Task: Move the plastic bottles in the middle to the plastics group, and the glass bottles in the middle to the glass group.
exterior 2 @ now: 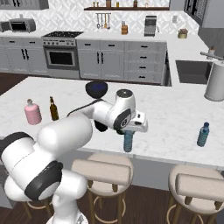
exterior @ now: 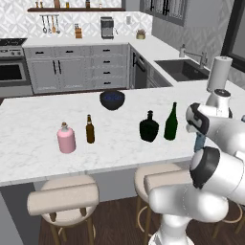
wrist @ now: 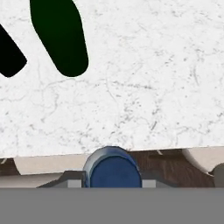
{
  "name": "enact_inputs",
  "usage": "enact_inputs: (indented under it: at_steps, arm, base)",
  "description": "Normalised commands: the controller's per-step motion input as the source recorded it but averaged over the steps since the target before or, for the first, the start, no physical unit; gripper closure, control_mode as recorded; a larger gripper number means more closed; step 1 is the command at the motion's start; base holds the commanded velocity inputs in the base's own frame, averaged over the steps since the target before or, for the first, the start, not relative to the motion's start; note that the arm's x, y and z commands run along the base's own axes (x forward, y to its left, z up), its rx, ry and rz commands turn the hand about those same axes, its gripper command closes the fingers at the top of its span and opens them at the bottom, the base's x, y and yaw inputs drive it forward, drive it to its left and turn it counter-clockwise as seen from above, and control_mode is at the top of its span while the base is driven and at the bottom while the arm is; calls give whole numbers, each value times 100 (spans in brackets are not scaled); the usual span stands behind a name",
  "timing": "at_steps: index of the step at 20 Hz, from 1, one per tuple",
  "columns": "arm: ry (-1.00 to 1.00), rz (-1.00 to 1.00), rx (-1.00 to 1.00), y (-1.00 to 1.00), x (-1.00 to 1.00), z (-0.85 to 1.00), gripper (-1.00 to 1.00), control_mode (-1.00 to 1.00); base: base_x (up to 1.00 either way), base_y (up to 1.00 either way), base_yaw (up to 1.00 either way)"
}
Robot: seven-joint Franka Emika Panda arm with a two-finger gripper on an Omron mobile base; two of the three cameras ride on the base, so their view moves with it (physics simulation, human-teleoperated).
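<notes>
My gripper [exterior 2: 128,132] is shut on a slim pale-blue plastic bottle [exterior 2: 127,141], held upright by its top over the counter's front edge. Its blue cap [wrist: 114,170] sits between the fingertips in the hand view, and part of the bottle [exterior: 199,142] peeks out behind my arm. The tall dark-green glass bottle [exterior: 171,122] and the squat black glass bottle [exterior: 149,127] stand side by side mid-counter. To the left are the pink bottle [exterior: 66,139] and the brown bottle [exterior: 90,129] of the glass group. The plastics group's blue bottle [exterior 2: 203,134] stands far right.
A dark bowl [exterior: 112,99] sits at the back of the marble counter [exterior: 33,124]. A paper towel roll [exterior 2: 215,81] stands at the far right by the sink [exterior: 182,69]. Padded stools [exterior: 62,198] line the counter's front edge.
</notes>
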Motion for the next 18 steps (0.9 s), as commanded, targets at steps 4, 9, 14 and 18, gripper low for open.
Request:
enact_inputs:
  at_steps: [4,9,14,18]
  arm:
    - [8,0,0,-100,0,19,100,-100]
    - [6,0,0,-100,0,21,100,-100]
    - [-1,0,0,-86,0,-2,100,-100]
    - [-12,4,0,-52,0,-8,100,-100]
  base:
    - [0,0,0]
    - [0,0,0]
    - [0,0,0]
    - [0,0,0]
